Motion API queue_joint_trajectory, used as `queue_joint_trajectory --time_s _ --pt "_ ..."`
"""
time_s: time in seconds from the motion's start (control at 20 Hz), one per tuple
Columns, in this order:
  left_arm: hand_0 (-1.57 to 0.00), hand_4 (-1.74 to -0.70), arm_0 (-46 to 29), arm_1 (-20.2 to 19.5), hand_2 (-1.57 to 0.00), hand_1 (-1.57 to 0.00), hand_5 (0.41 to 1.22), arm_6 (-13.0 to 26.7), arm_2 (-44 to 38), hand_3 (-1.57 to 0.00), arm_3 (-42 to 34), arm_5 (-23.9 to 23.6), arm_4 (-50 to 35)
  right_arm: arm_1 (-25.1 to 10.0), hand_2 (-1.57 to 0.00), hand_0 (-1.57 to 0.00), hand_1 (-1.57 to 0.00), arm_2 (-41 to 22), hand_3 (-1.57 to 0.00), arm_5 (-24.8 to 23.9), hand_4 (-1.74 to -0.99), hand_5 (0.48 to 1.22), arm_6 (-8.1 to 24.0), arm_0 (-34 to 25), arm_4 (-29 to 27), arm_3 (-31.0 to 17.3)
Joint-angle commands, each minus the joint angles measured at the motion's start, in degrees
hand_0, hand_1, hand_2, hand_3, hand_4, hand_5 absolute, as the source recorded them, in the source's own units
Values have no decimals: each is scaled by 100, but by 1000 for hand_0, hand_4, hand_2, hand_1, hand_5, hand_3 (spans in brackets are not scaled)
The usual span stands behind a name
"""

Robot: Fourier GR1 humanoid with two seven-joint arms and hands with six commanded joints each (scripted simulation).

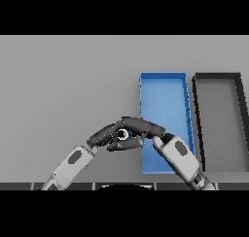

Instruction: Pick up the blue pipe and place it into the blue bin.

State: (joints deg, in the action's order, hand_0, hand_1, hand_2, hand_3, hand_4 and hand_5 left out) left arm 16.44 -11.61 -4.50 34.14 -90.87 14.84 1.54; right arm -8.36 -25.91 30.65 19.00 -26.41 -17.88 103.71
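Note:
The blue pipe (124,134) shows only as a short piece with a pale ring end, held just left of the blue bin (163,97). My right hand (144,127) comes in from the lower right across the bin's near left edge. Its fingers lie over the pipe and its thumb under it, so it is shut on the pipe. My left hand (103,135) comes in from the lower left with fairly straight fingers that meet the right hand at the pipe's end. Most of the pipe is hidden between the two hands.
A dark grey bin (220,119) stands right beside the blue bin on its right. The blue bin's near end is partly covered by my right forearm (181,156). Grey table (63,85) stretches to the left and behind.

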Motion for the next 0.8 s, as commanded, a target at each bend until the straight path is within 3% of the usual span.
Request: queue_joint_trajectory --time_s 0.0,0.2,0.3,0.55,0.75 --pt "-473 -1143 30 -2 -399 -443 1187 13 -1 -436 17 -6 105 55 -1559 -1559 -1558 25 -1554 19 -1491 1204 58 -47 33 -12" --pt "-193 -968 -15 -48 -163 -181 849 241 30 -178 19 -49 264 173 -1566 -1566 -1566 124 -1564 170 -1495 1214 -52 46 23 39" --pt "-123 -915 28 3 -104 -115 735 310 42 -114 93 -162 346 221 -1568 -1568 -1568 168 -1566 265 -1496 1216 -4 56 138 72" --pt "-40 -887 -23 -13 -33 -37 599 516 -29 -37 65 -91 123 341 -1570 -1570 -1570 287 -1570 377 -1490 1220 -81 40 188 73" --pt "-16 -896 -64 21 -13 -15 562 712 -29 -14 57 -154 96 489 -1571 -1571 -1571 424 -1570 343 -1489 1220 194 54 26 88"
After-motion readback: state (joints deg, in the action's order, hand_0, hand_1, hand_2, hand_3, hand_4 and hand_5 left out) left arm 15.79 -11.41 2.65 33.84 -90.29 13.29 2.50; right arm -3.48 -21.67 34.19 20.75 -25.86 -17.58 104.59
